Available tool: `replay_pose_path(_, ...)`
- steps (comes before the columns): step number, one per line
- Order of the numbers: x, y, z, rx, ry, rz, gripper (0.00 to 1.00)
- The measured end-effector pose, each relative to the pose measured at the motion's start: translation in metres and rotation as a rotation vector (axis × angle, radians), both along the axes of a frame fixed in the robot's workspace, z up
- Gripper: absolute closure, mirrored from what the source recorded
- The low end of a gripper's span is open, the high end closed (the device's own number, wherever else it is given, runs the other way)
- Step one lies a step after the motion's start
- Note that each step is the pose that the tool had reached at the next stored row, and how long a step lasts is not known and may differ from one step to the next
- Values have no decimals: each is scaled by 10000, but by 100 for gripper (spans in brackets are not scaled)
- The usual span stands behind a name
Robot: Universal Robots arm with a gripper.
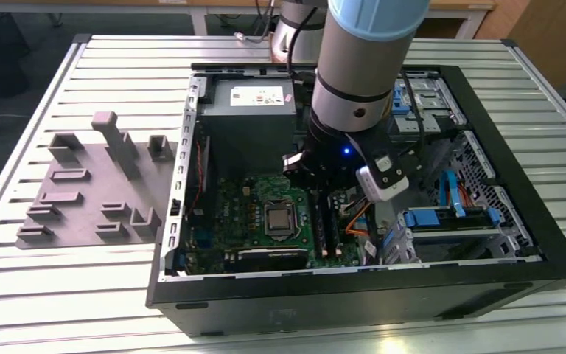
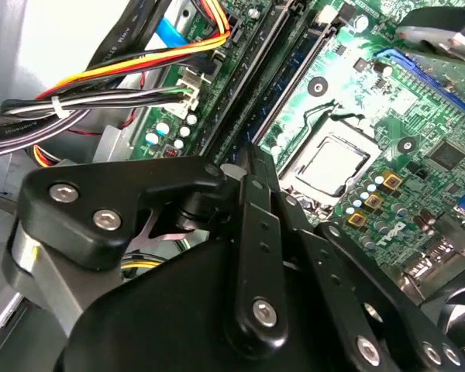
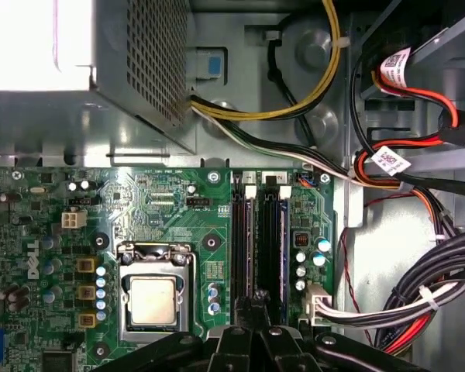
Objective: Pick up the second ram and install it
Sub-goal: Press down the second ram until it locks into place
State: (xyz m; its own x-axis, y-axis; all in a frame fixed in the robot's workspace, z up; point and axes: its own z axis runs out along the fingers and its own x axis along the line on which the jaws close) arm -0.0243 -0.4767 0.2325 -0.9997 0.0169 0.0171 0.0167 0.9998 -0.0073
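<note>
The jaws of the black gripper (image 3: 257, 310) look pressed together over the long blue RAM stick (image 3: 273, 240), probably to push it into the green motherboard (image 3: 163, 217).

A slatted metal surface (image 1: 86, 295) fills most of the exterior view; along the top edge, pale wooden furniture (image 1: 470, 11) stands on a dark grey floor (image 1: 8, 88) at upper left
</note>
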Motion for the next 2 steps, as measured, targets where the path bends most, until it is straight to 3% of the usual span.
replay_pose_path(2,0,0,0,0,1,0,89)
